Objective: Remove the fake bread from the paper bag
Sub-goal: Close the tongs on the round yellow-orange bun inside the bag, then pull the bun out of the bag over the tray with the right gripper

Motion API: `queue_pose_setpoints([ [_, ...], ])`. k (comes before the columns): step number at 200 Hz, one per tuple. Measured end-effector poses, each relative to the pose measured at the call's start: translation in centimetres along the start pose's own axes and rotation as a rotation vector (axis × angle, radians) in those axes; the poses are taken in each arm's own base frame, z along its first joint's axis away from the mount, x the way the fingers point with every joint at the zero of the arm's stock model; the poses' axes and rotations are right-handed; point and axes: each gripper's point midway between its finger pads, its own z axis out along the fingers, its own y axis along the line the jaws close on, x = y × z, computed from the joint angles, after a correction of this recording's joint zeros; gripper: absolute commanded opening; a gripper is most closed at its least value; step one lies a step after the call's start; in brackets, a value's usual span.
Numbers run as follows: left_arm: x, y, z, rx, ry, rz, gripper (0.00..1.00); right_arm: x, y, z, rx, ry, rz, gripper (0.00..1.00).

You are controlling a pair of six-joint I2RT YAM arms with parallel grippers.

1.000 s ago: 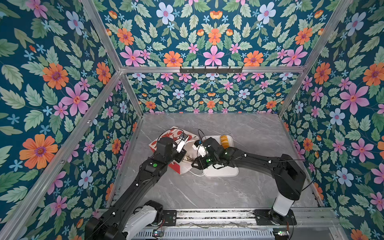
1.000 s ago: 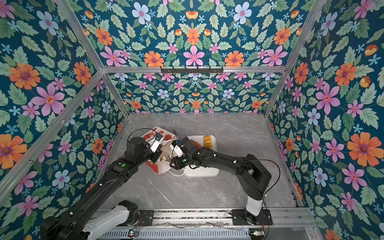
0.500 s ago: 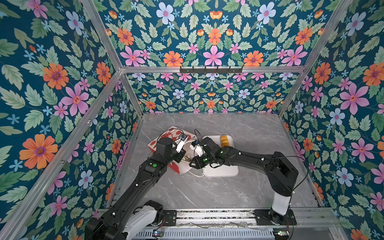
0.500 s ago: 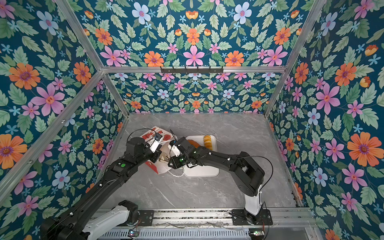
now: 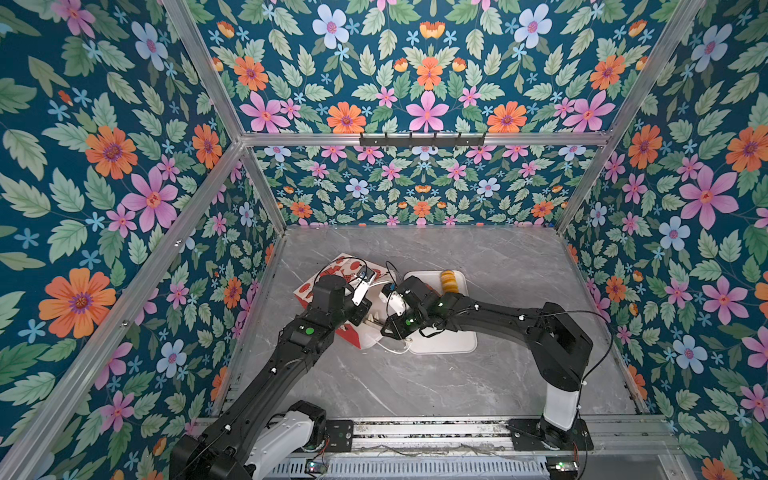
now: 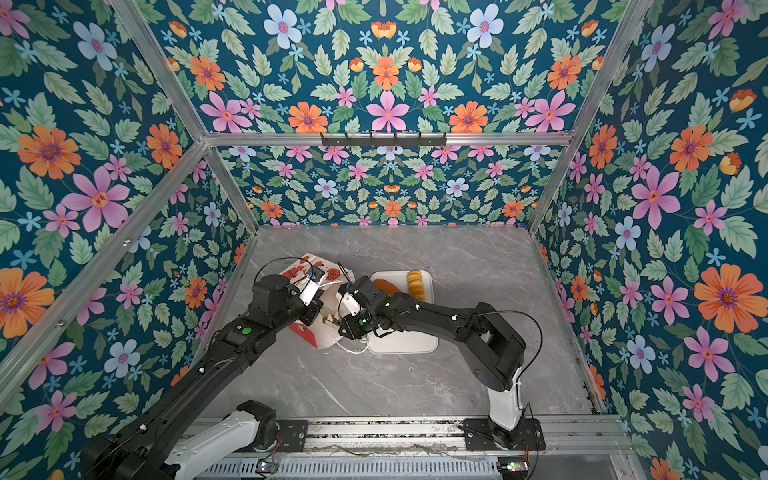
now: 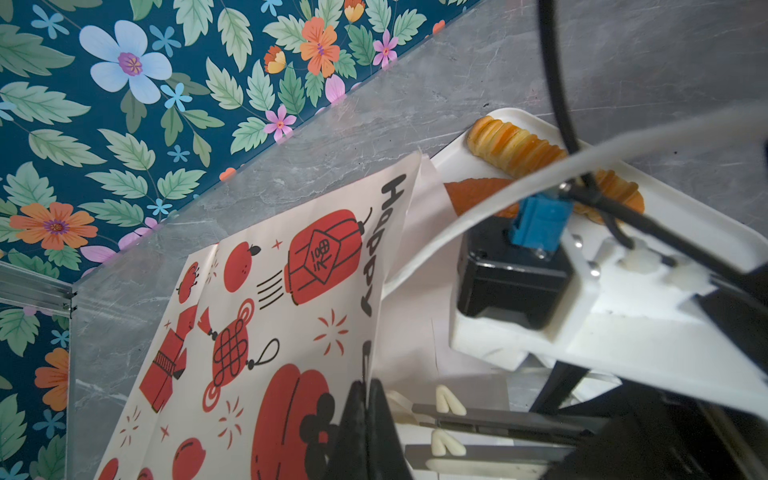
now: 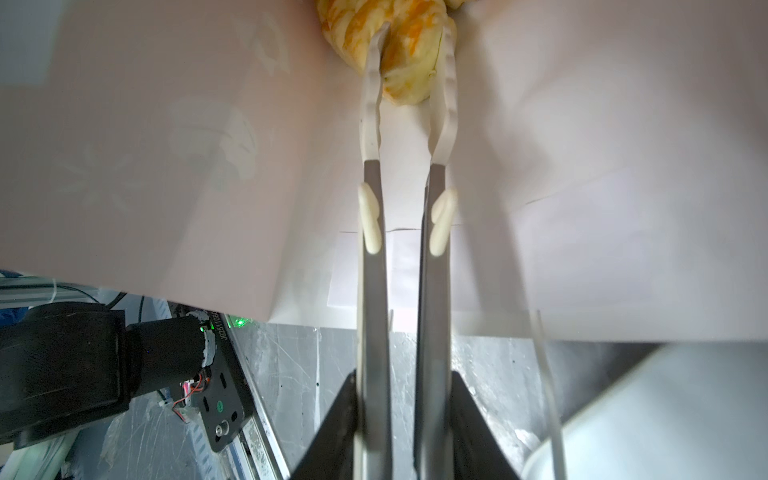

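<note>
Right wrist: tongs (image 8: 412,41) inside paper bag (image 8: 166,124)

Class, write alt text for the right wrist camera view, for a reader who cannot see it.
The right gripper holds long grey tongs with white tips, which grip a glossy golden-yellow toy pastry deep inside the white-lined paper bag.

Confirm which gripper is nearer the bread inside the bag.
Right. The right gripper holds tongs that reach deep into the bag, their tips closed around the bread. The left gripper is outside, pinching the bag's rim, apart from the bread.
</note>
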Motion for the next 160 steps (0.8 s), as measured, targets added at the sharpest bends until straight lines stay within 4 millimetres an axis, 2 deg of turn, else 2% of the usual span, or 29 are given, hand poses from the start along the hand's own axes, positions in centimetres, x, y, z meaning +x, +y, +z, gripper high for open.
queue_pose_setpoints([
  [52,-0.3,0.1,-0.1,-0.007,-0.011,0.001,0.0,-0.4,0.2,-2.1,0.03,-0.034,-0.029,0.09],
  [118,-0.4,0.3,-0.1,-0.019,-0.023,-0.016,0.0,1.1,-0.8,-5.0,0.114,-0.049,-0.047,0.06],
  [160,-0.2,0.7,0.3,-0.039,-0.013,-0.018,0.0,1.7,-0.8,-8.1,0.146,-0.099,-0.059,0.06],
])
